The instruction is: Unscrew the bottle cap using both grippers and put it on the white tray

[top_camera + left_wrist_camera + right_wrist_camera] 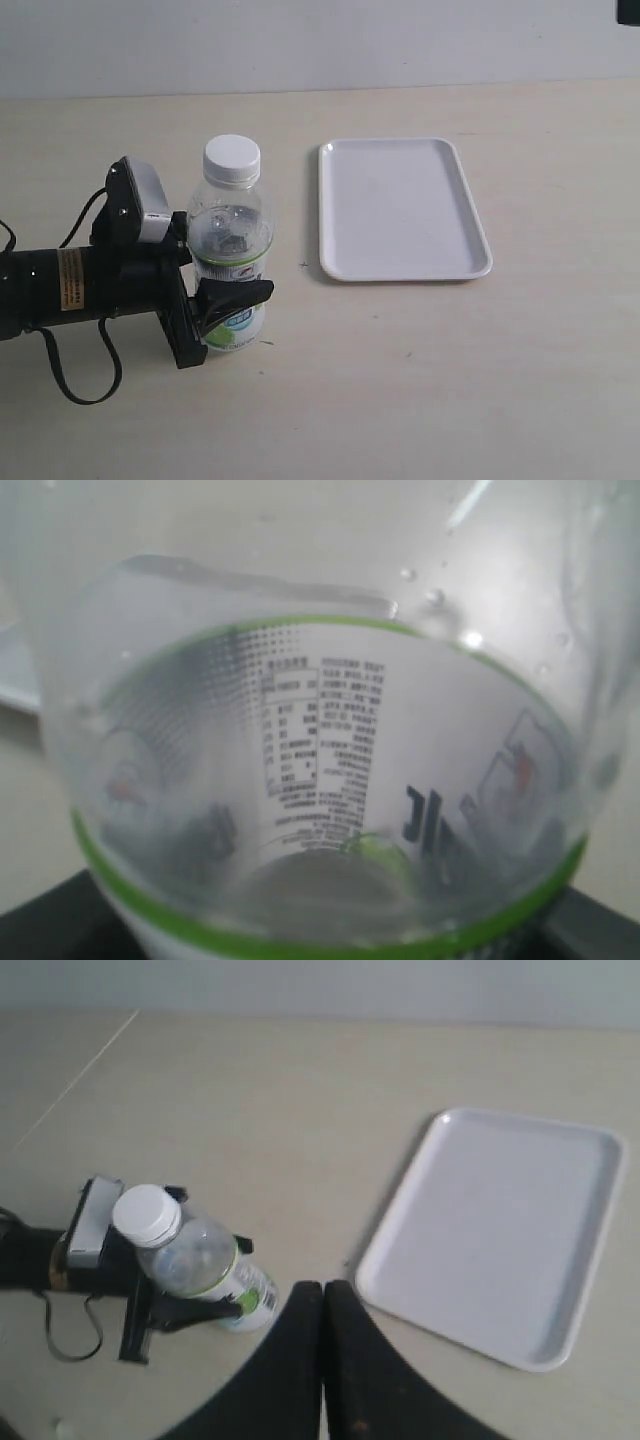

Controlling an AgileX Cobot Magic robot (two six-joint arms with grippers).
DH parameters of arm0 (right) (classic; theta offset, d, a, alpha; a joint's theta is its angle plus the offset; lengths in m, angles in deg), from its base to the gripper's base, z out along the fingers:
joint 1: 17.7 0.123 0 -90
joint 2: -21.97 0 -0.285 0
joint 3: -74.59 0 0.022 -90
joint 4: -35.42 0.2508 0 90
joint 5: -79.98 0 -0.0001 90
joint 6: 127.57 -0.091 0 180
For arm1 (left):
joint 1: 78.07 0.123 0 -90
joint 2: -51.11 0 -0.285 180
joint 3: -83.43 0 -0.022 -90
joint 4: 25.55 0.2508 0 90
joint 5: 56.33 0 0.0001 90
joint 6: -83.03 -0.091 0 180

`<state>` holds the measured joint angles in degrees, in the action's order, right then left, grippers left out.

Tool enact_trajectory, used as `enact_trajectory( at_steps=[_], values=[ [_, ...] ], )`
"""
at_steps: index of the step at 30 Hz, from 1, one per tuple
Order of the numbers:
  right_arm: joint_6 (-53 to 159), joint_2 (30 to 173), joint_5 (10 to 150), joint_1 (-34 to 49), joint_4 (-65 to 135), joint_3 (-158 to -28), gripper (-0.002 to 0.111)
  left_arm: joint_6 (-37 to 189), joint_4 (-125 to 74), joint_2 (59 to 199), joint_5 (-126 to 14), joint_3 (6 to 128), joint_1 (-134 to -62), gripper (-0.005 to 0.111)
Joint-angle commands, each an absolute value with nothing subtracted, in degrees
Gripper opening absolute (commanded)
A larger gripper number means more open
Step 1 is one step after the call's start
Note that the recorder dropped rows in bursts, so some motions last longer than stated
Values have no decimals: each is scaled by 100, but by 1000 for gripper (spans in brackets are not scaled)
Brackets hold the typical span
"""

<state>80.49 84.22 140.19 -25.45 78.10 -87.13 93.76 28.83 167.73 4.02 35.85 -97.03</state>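
Beige table [450, 380] carries the work. Bottle cap [232, 158] sits on the upright bottle [230, 225], well apart from the white tray [326, 210]. Left gripper [225, 292] clamps the label band. Right gripper [322, 1288] hangs overhead, fingers pressed together, empty. It should open and descend squarely over the cap. Tabletop bare, wall [300, 40] plain.
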Motion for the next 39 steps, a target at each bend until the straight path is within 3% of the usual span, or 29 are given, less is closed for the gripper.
enact_trajectory(
  at_steps=[1,9,17,24,32,39],
  values=[
    [8019,9600,14879,-2339,7741,-9806,0,9384,2822,16699,606,3593,-9729,0],
    [6388,10960,14995,-743,5875,-11081,0,9308,2834,16699,558,3593,-9729,0],
    [5896,11884,14995,535,5440,-11923,2,9222,2842,16699,547,3593,-9729,0],
    [5243,12472,14995,1372,5023,-12477,23,9222,2842,16699,547,3593,-9729,0],
    [4954,12867,14995,1901,4791,-12529,64,9200,2853,16699,545,3593,-9729,0],
    [4930,13316,14995,1901,4929,-12529,69,9175,2952,16699,479,3593,-9729,0]
  ],
)
